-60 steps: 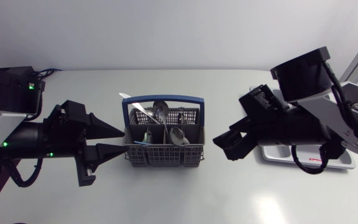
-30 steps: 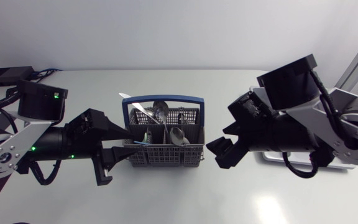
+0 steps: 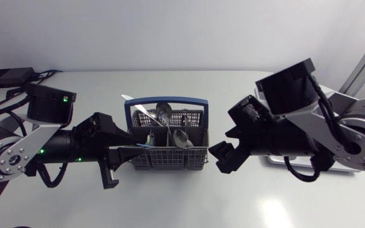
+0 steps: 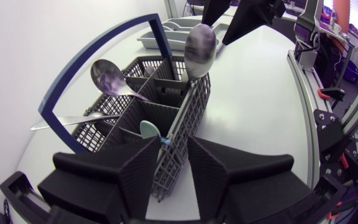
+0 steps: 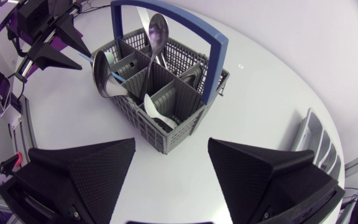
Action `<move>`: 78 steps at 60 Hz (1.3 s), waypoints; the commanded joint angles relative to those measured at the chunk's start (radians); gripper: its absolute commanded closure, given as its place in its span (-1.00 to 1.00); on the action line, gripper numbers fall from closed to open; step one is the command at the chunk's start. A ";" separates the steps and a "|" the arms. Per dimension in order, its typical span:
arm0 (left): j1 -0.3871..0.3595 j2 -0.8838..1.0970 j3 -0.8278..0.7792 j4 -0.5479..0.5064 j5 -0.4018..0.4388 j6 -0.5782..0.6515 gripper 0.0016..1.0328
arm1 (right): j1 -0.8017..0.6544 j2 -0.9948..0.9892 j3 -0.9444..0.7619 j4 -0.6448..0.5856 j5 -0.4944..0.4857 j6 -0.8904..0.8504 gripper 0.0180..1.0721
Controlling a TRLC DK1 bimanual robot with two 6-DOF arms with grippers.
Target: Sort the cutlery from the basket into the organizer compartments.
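A grey mesh cutlery basket [image 3: 167, 147] with a blue handle stands mid-table, holding several spoons [image 3: 163, 114] and a knife. My left gripper [image 3: 129, 145] is at its front left corner. In the left wrist view its fingers [image 4: 139, 178] are partly open at the basket's wall [image 4: 178, 144], next to a pale teal handle [image 4: 149, 130]. My right gripper [image 3: 223, 154] hovers wide open just right of the basket, empty. Seen from the right wrist, the basket [image 5: 166, 93] stands ahead of those fingers [image 5: 82, 168]. The grey organizer [image 3: 277, 158] lies mostly hidden under my right arm.
A black box [image 3: 7, 76] with cables sits at the table's back left corner. The organizer's end [image 5: 319, 146] shows beside my right gripper in the right wrist view, and beyond the basket as the organizer [image 4: 171, 26] in the left wrist view.
My left arm moved right to the basket and its fingers narrowed but stayed partly open. My right arm swung left, away from the organizer and toward the basket, staying open.
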 commanded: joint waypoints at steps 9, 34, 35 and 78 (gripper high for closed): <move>-0.020 0.027 -0.008 0.028 -0.004 -0.001 0.45 | 0.013 0.016 -0.036 0.010 0.010 -0.004 -0.60; -0.029 0.030 0.042 0.001 -0.010 -0.021 0.75 | 0.017 0.012 -0.053 0.019 0.013 -0.005 -0.60; -0.029 0.025 0.047 -0.004 -0.010 -0.024 0.75 | 0.020 0.011 -0.051 0.019 0.016 -0.007 -0.60; 0.002 -0.058 0.197 -0.341 -0.054 0.010 0.54 | 0.065 0.002 -0.070 0.025 0.038 -0.010 -0.64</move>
